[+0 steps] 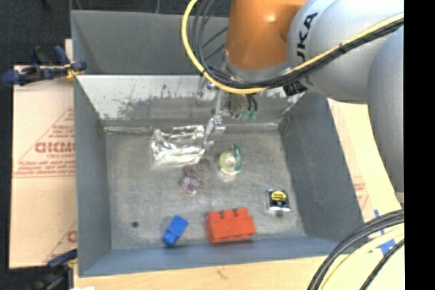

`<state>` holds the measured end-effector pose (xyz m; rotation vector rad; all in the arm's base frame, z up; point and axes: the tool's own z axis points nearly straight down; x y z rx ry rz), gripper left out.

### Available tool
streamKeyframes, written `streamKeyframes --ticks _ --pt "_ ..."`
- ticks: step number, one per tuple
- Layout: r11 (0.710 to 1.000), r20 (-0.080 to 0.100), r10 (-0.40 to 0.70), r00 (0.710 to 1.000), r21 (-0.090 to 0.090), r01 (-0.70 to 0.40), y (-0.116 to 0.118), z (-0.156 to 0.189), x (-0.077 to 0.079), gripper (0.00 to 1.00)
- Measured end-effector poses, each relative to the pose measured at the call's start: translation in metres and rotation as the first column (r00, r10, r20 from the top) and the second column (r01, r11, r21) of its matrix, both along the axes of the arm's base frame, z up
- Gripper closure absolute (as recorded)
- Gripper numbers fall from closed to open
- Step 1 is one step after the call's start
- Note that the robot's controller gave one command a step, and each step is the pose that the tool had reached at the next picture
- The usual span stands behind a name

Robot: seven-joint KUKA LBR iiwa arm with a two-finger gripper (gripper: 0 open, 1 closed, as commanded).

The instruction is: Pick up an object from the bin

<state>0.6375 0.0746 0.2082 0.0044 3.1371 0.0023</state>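
Note:
My gripper (216, 124) hangs under the arm's orange cover at the back of the bin, just off the back wall. Its lower end is at the right edge of a crumpled, shiny clear wrapper (177, 146); I cannot tell whether they touch. A small clear round thing with a green part (230, 163) lies just in front of the gripper. A small translucent purple piece (192, 180) lies a little further forward and to the left.
Along the bin's front lie a blue block (175, 230) and an orange-red toy brick (230, 225). A small yellow and black tape measure (277, 201) sits at the front right. The arm and its cables cover the back right of the bin.

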Motion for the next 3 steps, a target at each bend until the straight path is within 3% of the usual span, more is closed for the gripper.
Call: streamKeyframes --ticks 1,2,3 --pt "0.996 0.006 -0.09 0.996 0.002 0.09 0.005 -0.116 0.001 0.0" --pt "0.996 0.003 -0.09 0.996 0.0 0.09 0.005 -0.113 0.001 1.0" --pt "0.997 0.003 -0.083 0.997 0.001 0.083 0.029 -0.048 0.012 1.0"
